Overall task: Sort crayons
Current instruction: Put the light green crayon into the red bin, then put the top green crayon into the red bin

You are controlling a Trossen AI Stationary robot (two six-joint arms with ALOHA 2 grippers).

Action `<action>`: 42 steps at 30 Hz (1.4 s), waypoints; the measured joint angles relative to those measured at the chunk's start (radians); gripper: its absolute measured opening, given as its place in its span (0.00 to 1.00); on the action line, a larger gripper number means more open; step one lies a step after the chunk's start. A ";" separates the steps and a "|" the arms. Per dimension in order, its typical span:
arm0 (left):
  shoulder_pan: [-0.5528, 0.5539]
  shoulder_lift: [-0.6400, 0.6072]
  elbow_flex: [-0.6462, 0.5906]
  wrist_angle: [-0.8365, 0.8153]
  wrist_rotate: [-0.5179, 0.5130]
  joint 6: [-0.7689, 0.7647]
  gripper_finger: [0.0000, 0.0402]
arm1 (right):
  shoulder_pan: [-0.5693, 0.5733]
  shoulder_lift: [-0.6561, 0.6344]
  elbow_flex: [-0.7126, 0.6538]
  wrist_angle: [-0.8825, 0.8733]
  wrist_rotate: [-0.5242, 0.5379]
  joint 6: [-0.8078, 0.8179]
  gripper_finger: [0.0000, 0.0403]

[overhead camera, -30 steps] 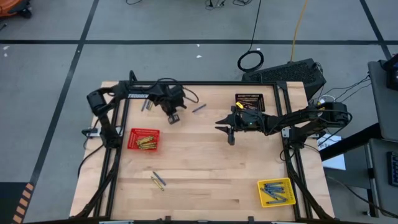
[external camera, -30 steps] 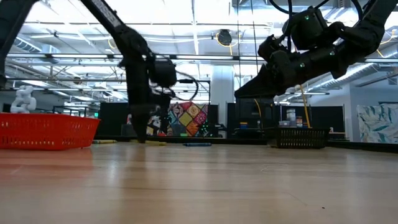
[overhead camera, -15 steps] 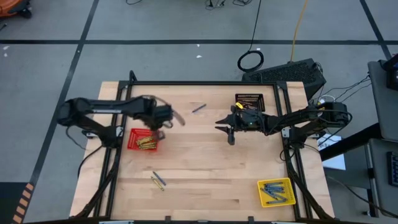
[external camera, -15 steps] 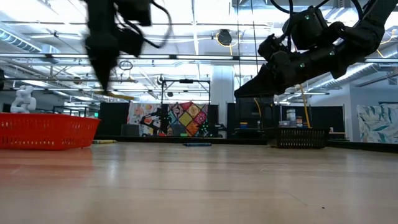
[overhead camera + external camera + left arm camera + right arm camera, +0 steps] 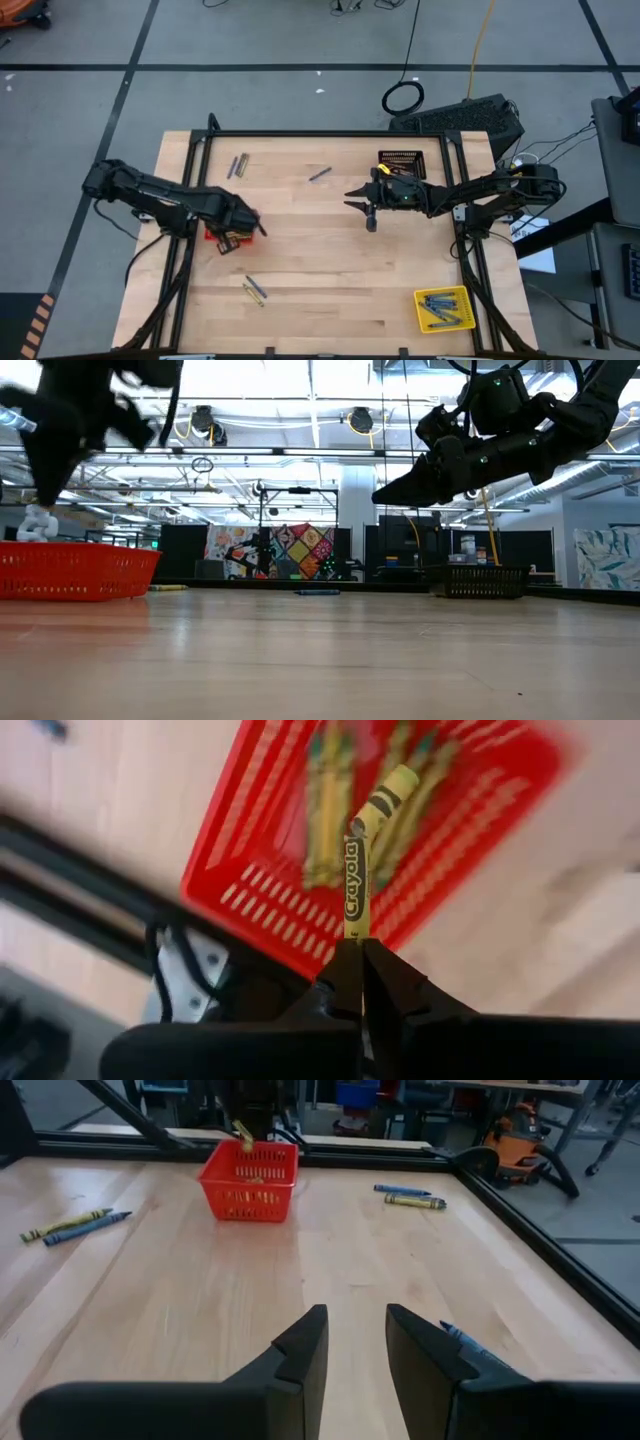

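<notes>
My left gripper [image 5: 246, 230] hangs over the red mesh basket [image 5: 220, 240] at the table's left and is shut on a yellow crayon [image 5: 356, 885]. The basket holds several yellow crayons [image 5: 330, 810]. My right gripper [image 5: 362, 204] is open and empty, raised above the table's middle right. Two crayons [image 5: 238, 165] lie flat near the far edge, one grey-blue crayon [image 5: 320, 174] lies right of them, and a yellow and a blue one [image 5: 254, 290] lie near the front. Blue crayons [image 5: 444, 310] lie in the yellow basket. My left gripper pinches the yellow crayon by its one end [image 5: 356, 932] between its two fingertips. The crayon runs on in line with the fingers and sticks out beyond them. It is lifted clear, over the red basket [image 5: 400, 850].
A black mesh basket [image 5: 401, 160] stands at the far right, just behind my right arm. The yellow basket [image 5: 421, 300] stands at the near right corner. A black frame rail [image 5: 330, 134] runs along the table's far edge. Bare wood lies between the two arms.
My left gripper has risen from the table near the far edge with the yellow crayon and swung toward the table's near left, to a place over the red basket. The two crayons by the far edge stay where they were. My right arm has kept nearly still.
</notes>
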 joint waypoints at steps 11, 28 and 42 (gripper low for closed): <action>0.116 -0.014 -0.122 0.085 -0.060 0.023 0.26 | 0.000 0.000 0.000 -0.003 0.000 -0.010 0.22; 0.075 -0.108 -0.126 0.506 -0.381 0.036 0.53 | 0.000 0.000 0.000 0.008 -0.004 -0.009 0.22; 0.688 0.020 -0.131 0.714 -0.339 0.243 0.53 | -0.048 0.150 0.130 0.089 0.000 0.107 0.22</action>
